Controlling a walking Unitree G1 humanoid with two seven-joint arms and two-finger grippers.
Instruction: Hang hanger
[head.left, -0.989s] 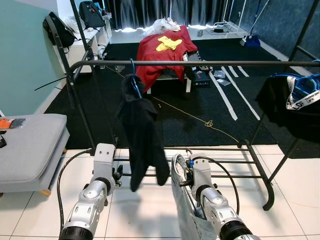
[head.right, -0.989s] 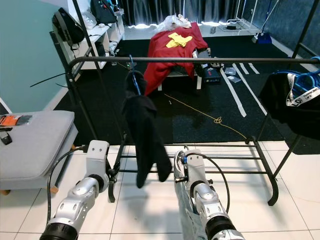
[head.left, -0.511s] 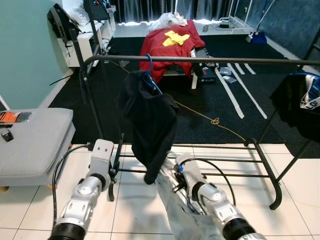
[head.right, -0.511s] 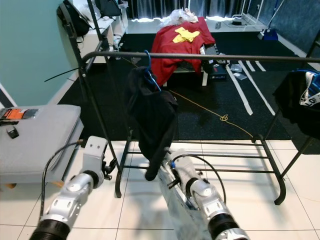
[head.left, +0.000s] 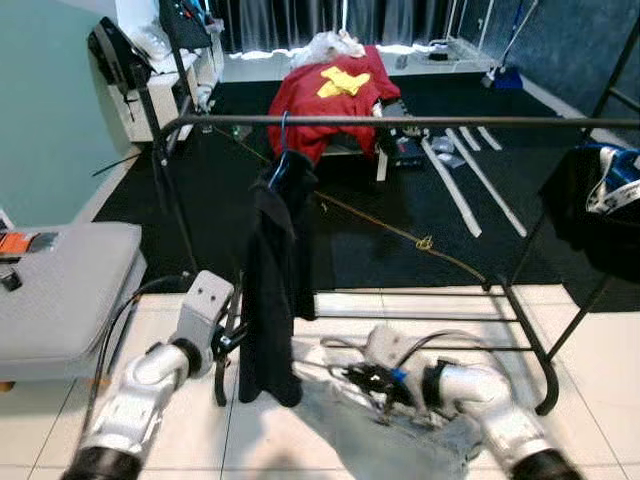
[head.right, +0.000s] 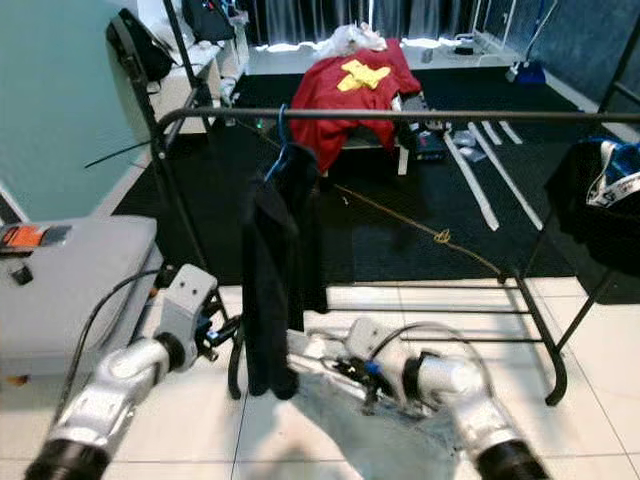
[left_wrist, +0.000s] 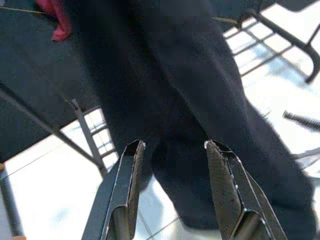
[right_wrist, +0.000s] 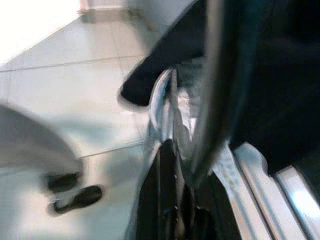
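Blue plastic hanger (head.left: 281, 160) hooked over the black metal top bar of the clothes rail (head.left: 420, 121), toward its left end, carrying a long black garment (head.left: 272, 290) that hangs straight down, its hem well above the white tiled floor (head.left: 590, 360). Just left of the garment's lower half, left gripper (left_wrist: 172, 150) raised at the end of its silver arm, fingers (left_wrist: 127, 175) spread apart with nothing between them, the dark cloth close ahead in the left wrist view. To the right of the garment and low above the floor, right gripper (head.left: 365, 378), blurred, clamped together on the hook of a hanger carrying a pale grey-blue denim garment (head.left: 400, 440) that hangs below the arm; in the right wrist view the thin silvery hook pinched between the black fingers (right_wrist: 162, 200). Black lower shelf bars of the rail (head.left: 500, 320) behind the right arm. On the far right of the rail, a dark garment with blue and white trim (head.left: 600, 195). At the left edge, a grey cushioned bench (head.left: 60, 290) with a small orange item on it. Farther back, black carpet (head.left: 400, 215) marked with white tape strips and a yellow cord, then a red cloth with a yellow patch (head.left: 335, 90) draped over a low table.
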